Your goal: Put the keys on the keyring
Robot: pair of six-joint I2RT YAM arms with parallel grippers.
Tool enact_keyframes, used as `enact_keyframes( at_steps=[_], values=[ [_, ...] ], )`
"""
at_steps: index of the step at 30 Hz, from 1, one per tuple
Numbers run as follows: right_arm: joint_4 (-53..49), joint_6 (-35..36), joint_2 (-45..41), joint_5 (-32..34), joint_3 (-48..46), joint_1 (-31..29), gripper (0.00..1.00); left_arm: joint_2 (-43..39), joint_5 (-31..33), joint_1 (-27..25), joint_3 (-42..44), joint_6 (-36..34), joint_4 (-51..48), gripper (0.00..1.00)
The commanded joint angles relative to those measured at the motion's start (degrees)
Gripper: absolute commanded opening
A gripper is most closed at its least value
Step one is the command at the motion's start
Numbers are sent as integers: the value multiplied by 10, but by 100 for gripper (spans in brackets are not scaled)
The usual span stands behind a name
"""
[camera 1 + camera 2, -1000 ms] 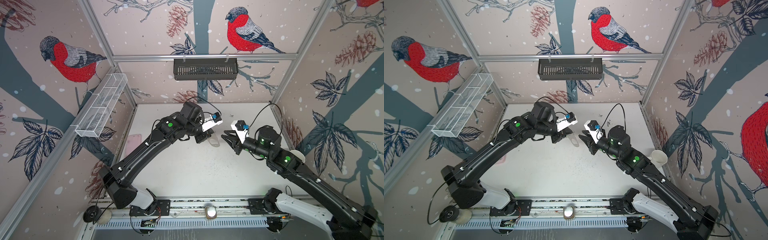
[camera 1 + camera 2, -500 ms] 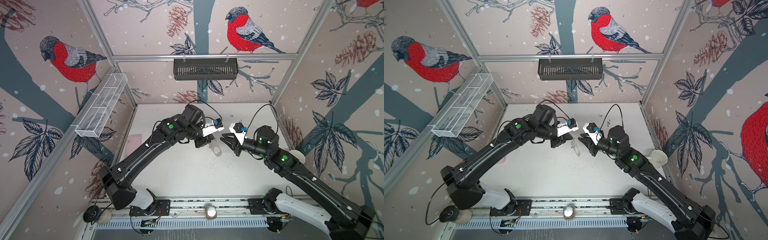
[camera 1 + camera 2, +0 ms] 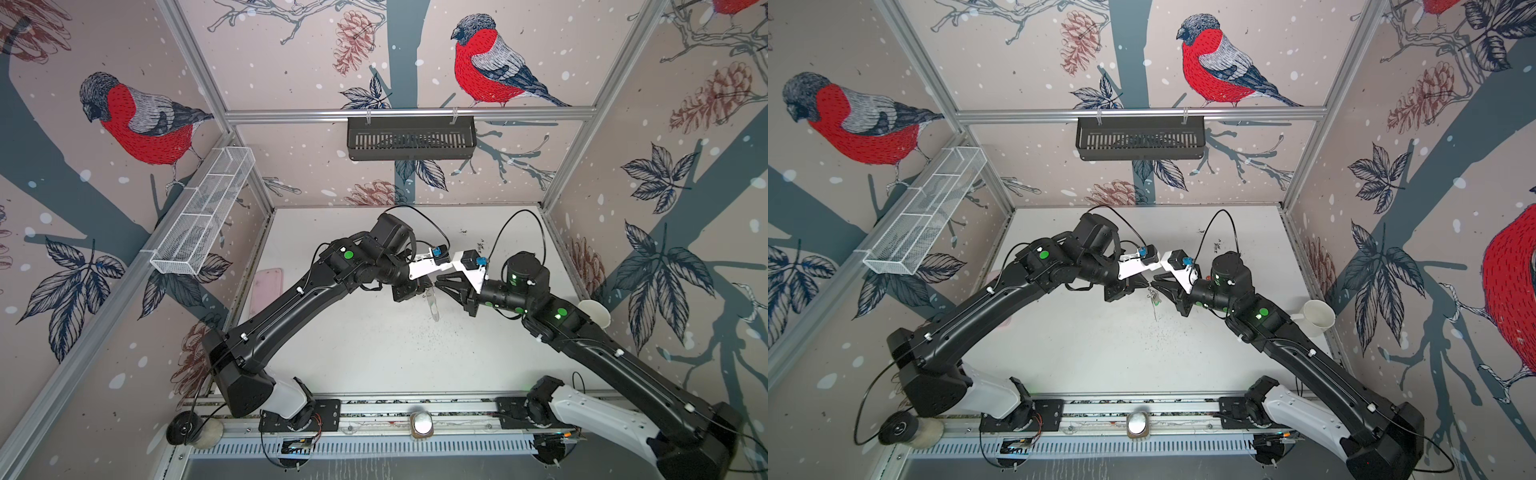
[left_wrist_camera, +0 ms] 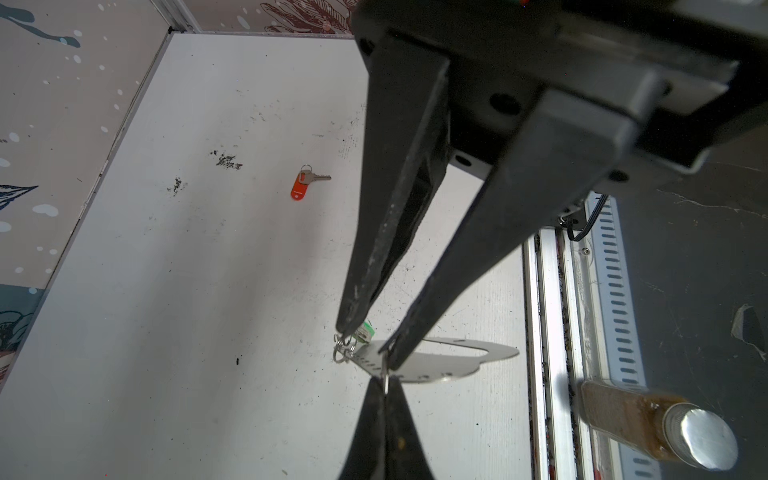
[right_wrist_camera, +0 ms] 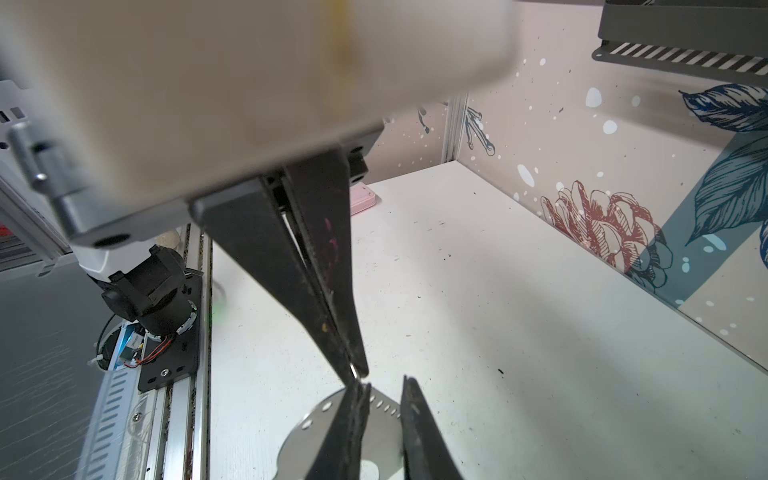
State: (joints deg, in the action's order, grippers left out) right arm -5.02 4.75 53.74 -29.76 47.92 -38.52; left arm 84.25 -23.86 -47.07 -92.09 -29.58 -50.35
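The keyring (image 4: 440, 361), a flat grey plate with edge holes, hangs above the table from a small metal ring. My left gripper (image 4: 384, 380) is shut on that ring. Both top views show the plate (image 3: 433, 305) hanging between the two grippers. A green-tagged key (image 4: 366, 331) and small rings (image 4: 343, 353) hang at the plate's holed corner. My right gripper (image 4: 368, 347) meets it from the opposite side, jaws narrowly open astride that corner (image 5: 385, 381). The red-tagged key (image 4: 302, 185) lies alone on the white table, hidden in both top views.
A pink case (image 3: 268, 286) lies by the left wall. A white mug (image 3: 1316, 318) stands at the right edge. A black basket (image 3: 409, 137) hangs on the back wall and a wire basket (image 3: 203, 216) on the left wall. A capped bottle (image 4: 665, 424) stands on the front rail.
My right gripper has moved left up to the hanging keyring and its jaws have narrowed. My left gripper, still shut, has shifted slightly right and down with the keyring.
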Motion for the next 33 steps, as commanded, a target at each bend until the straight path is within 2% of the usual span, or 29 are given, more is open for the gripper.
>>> enact_keyframes(
  at_steps=[1, 17, 27, 33],
  values=[
    [20, 5, -1, -14, -4, -1, 19, -6, -20, -3, -2, -5, 14, 0],
    [19, 9, 7, -58, -2, -1, 17, -9, -30, -7, -3, -7, 19, 0],
    [20, 12, 5, -90, 0, -1, 14, -43, -56, -7, 0, -10, 41, 0],
    [26, 10, -12, -85, 4, 0, 17, -37, -55, -7, -1, -7, 25, 0]
  ],
)
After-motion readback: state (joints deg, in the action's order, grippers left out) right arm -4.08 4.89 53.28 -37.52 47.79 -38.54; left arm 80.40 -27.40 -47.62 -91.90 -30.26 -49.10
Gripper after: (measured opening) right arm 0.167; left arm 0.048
